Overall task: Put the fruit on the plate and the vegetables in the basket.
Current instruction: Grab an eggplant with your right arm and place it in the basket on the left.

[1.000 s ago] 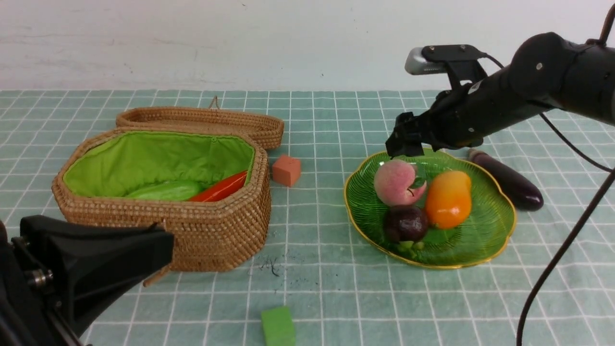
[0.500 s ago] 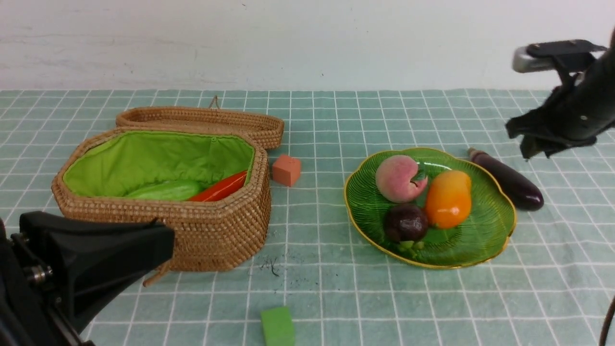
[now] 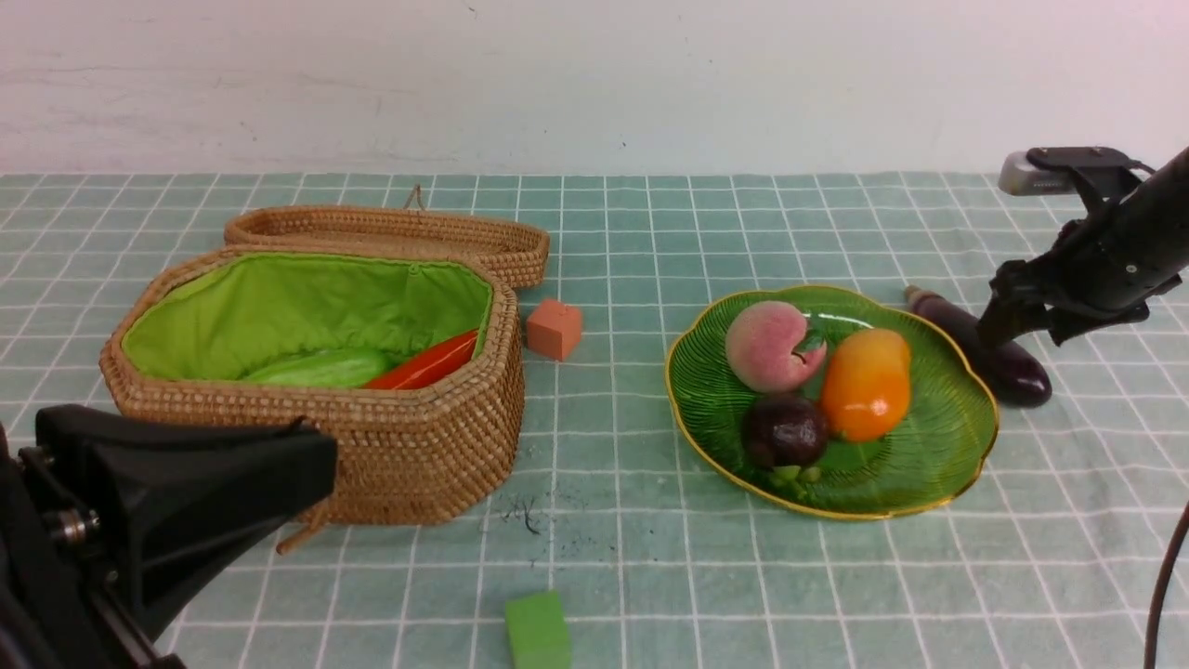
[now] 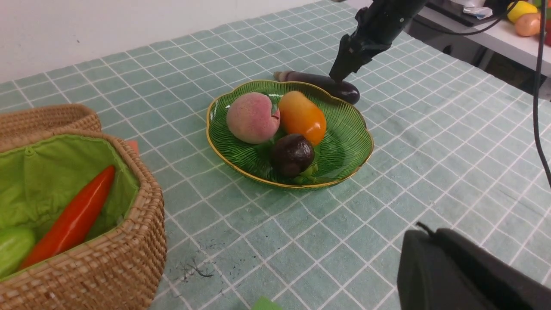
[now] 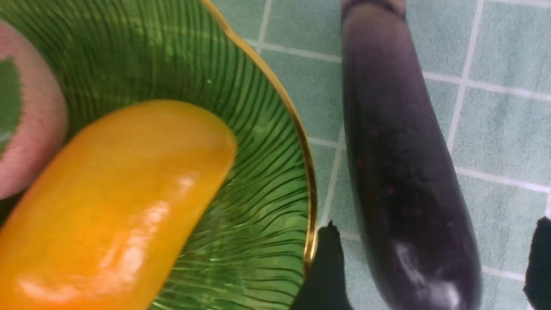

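The green plate (image 3: 934,451) holds the pink peach (image 3: 766,346), the orange-yellow mango (image 3: 866,386) and the dark mangosteen (image 3: 785,430). The open wicker basket (image 3: 409,446) holds the cucumber (image 3: 320,369) and the red pepper (image 3: 427,364). The purple eggplant (image 3: 1017,376) lies on the cloth just right of the plate. My right gripper (image 3: 1008,334) is open and low over the eggplant (image 5: 400,150), one finger on each side; one fingertip (image 5: 327,267) is at the plate's gold rim (image 5: 275,94). My left gripper (image 3: 320,465) is shut and empty in front of the basket.
The basket's lid (image 3: 390,232) lies behind the basket. A small orange cube (image 3: 554,328) sits between basket and plate. A small green block (image 3: 537,632) sits near the front edge. A side table with other fruit (image 4: 523,17) shows in the left wrist view.
My right gripper has swung from above the peach to the right, then come down over the eggplant. The left arm and all the objects have stayed put.
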`<action>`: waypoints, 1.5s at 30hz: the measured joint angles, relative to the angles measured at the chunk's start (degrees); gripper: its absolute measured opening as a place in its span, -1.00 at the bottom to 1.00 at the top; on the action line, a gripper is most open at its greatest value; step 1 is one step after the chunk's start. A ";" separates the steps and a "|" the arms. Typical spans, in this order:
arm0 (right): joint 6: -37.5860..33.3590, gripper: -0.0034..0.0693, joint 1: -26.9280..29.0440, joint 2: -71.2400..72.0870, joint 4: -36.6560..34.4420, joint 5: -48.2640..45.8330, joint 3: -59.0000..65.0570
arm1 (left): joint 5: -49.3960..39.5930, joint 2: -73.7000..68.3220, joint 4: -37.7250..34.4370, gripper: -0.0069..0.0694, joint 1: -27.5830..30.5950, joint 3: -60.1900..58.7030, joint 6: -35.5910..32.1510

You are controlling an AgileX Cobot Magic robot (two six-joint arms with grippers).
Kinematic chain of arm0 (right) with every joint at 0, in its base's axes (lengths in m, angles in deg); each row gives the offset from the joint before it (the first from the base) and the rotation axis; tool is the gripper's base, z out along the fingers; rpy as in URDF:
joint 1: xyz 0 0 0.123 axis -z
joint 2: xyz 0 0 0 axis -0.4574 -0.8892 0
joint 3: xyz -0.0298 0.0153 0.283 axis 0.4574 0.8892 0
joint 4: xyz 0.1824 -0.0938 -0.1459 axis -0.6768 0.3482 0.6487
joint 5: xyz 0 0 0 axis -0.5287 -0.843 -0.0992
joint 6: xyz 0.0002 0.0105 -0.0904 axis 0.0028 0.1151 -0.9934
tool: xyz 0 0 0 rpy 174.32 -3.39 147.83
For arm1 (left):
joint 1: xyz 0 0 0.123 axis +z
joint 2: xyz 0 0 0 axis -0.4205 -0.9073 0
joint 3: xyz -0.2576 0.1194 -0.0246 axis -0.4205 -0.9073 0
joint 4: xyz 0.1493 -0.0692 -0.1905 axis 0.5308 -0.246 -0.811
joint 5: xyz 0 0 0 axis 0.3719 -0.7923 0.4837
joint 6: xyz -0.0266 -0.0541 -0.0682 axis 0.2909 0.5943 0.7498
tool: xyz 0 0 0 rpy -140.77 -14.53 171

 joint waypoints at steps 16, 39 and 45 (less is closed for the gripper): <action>-0.09 0.63 0.11 -4.00 2.49 1.98 -0.09 | 1.34 0.00 0.00 -0.81 0.00 0.00 0.00; 2.92 0.25 -0.54 2.05 5.75 -6.39 -0.40 | 3.67 0.00 -0.22 -0.81 0.00 0.00 1.27; -0.68 0.25 -9.37 16.24 -3.85 -4.95 -0.52 | 0.86 0.00 5.26 -0.81 1.77 0.00 6.78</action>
